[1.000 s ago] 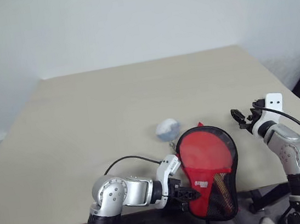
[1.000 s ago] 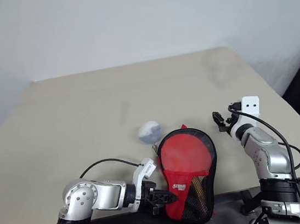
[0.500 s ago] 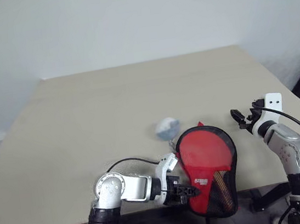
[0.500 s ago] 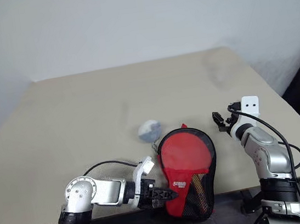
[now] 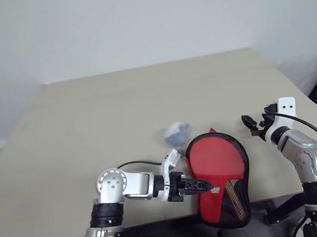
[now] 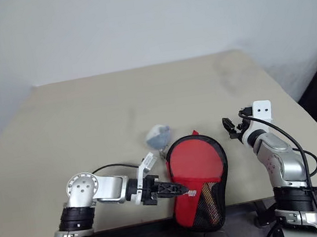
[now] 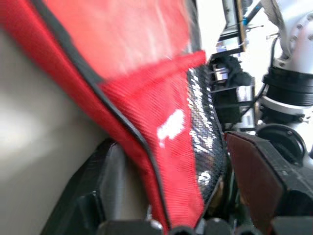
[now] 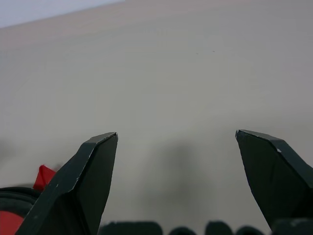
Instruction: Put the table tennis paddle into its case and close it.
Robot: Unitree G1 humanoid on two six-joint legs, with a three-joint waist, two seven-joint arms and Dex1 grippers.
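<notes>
Moved: left gripper point(image 6: 176, 190), advanced onto the red fabric paddle-shaped case point(image 6: 198, 174) at the counter's point(image 6: 89, 127) near edge; jaws spread, case flap between them, unclamped. Right gripper point(image 6: 234, 128): wide open, empty. Red-faced paddle point(image 5: 217, 158): lying in case. Risk: overhanging case could slip off the edge.

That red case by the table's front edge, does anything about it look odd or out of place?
Yes. The case sticks out over the table's near edge, its mesh end hanging past it. The left hand has its fingers astride that end. A small grey lump lies just behind the case.
</notes>
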